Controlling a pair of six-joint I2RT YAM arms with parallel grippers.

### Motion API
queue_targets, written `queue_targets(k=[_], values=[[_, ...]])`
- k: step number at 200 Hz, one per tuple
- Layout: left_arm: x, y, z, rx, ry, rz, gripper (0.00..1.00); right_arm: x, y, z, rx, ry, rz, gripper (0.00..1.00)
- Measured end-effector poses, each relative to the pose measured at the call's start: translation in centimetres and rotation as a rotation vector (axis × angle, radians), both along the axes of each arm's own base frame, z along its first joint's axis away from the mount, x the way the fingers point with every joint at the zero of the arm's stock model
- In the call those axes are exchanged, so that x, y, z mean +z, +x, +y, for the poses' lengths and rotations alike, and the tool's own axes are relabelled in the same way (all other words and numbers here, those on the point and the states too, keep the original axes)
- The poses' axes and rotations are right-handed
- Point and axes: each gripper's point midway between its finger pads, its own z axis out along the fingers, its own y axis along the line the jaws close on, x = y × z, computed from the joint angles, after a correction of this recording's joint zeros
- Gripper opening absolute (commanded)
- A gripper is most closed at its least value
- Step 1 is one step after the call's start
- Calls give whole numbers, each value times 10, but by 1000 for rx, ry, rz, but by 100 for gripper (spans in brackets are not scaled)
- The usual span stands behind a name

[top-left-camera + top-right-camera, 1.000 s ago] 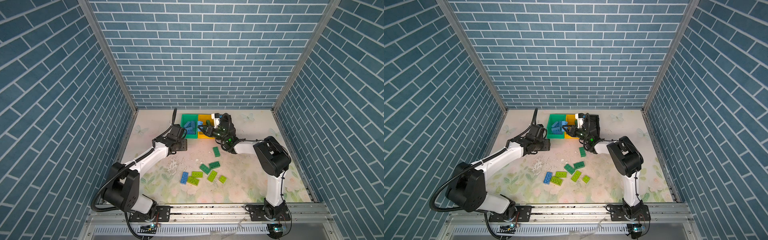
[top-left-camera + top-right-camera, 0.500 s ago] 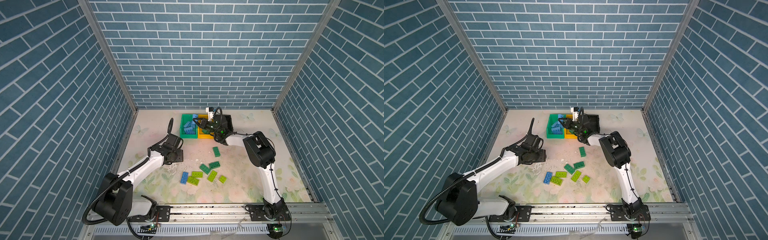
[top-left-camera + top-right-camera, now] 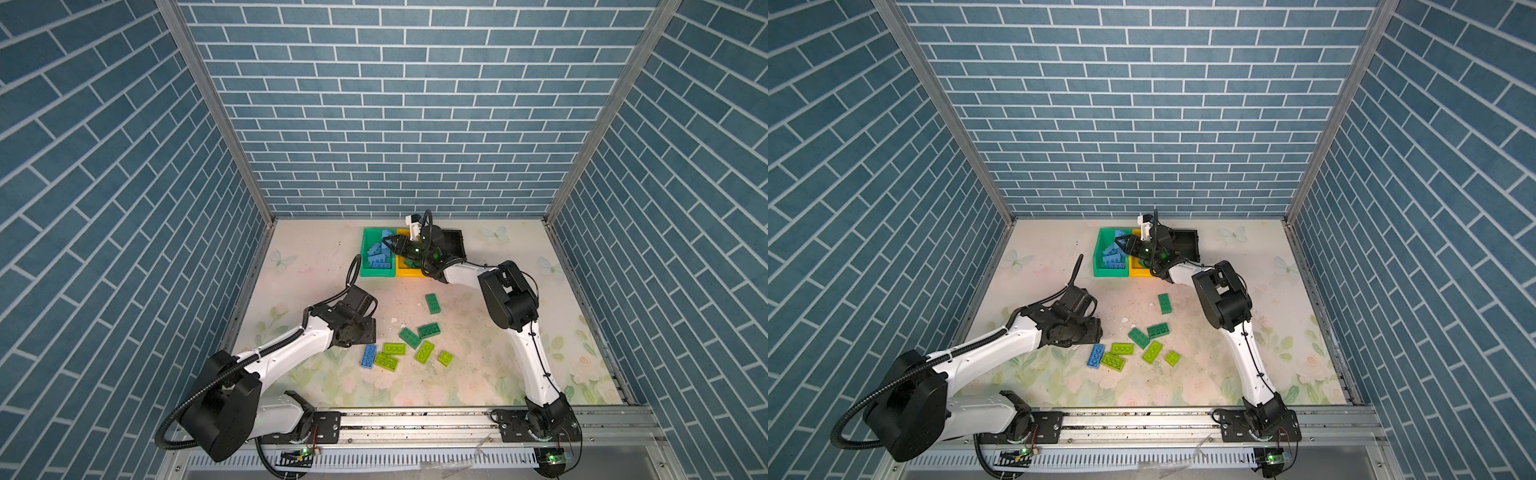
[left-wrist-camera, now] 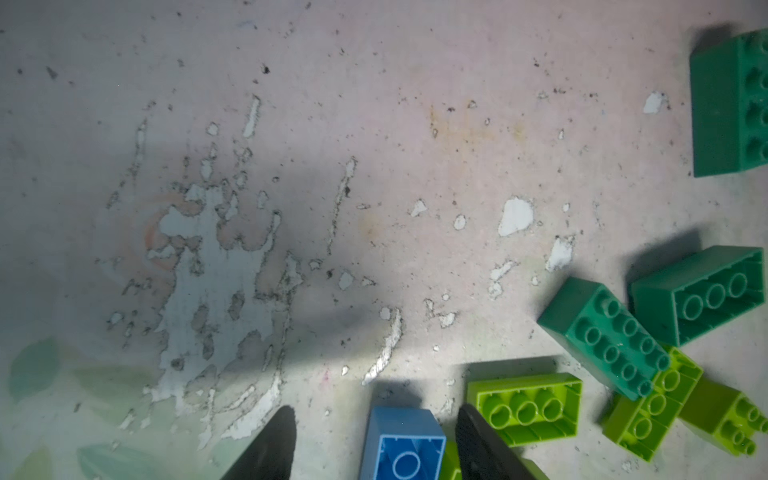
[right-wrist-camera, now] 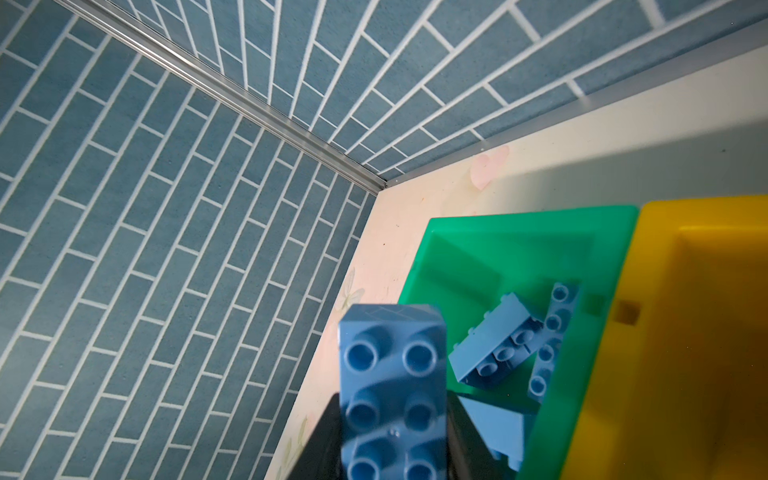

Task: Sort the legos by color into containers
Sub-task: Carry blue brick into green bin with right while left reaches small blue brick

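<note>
Pictured from overhead: a worn, floral-printed desk [image 3: 316, 257], boxed in by blue brick-patterned walls [image 3: 395, 124].

Reaching in from the front rail, the left arm [image 3: 286, 353] bent low over the middle of the desk, the right arm [image 3: 509, 303] stretched toward the back wall.

Lined up side by side at the back of the desk, each touching the next: the green container [image 3: 376, 272] on the left, the yellow container [image 3: 409, 273] in the middle, the black container [image 3: 455, 243] on the right.

Right end effector [image 5: 392, 401] poised above the green container, clenched on a light blue lego [image 5: 392, 361], studs turned toward the wrist camera.

Left end effector [image 4: 376, 411] released and close above the desk, fingers [image 4: 282, 440] spread to either side of a second light blue lego [image 4: 401, 451] lying hollow side up.

Heaped inside the green container, more blue legos [image 3: 378, 255]. In the yellow container, what looks like dark green pieces [image 3: 409, 264], largely hidden behind the right arm.

Scattered near the desk's middle, well apart from the containers: three loose dark green legos [image 3: 429, 330], one of them off alone nearer the containers, and, just beside the second light blue lego, four lime green legos [image 3: 424, 352], the smallest a square piece at the right end of the cluster.
</note>
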Motion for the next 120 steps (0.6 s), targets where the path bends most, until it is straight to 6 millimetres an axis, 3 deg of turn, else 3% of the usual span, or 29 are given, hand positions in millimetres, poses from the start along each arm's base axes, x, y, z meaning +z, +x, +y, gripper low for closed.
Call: queue_targets(k=[69, 120], values=[[-13, -24, -15, -55, -18, 45, 59, 2, 7, 2, 2, -19, -17, 65], [-20, -27, -14, -50, 11, 56, 54, 4, 5, 1, 9, -14, -52, 70]])
